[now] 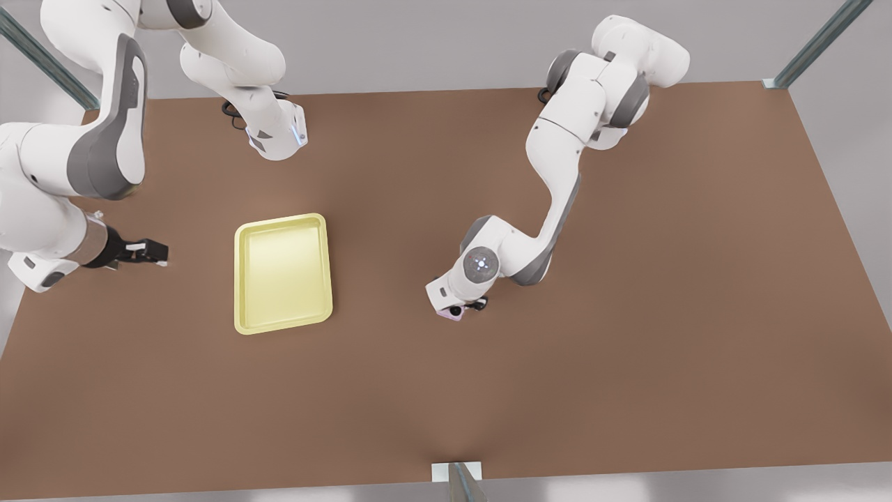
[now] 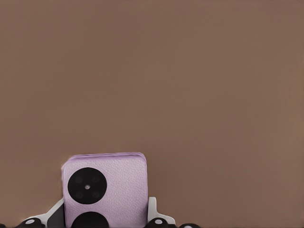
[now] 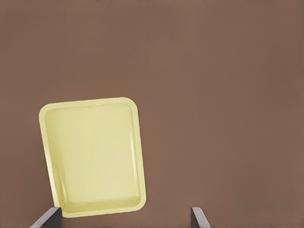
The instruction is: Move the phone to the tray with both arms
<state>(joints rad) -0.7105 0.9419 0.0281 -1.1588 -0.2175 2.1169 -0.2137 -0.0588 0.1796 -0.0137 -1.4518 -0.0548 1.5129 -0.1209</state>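
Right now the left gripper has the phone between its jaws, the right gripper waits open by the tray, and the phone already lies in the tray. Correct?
Not quite: the phone is not in the tray. The front view shows it at the left gripper, on the front view's right of the tray and apart from it. The rest holds: the left wrist view shows the phone between the jaws, and the right gripper waits open by the tray.
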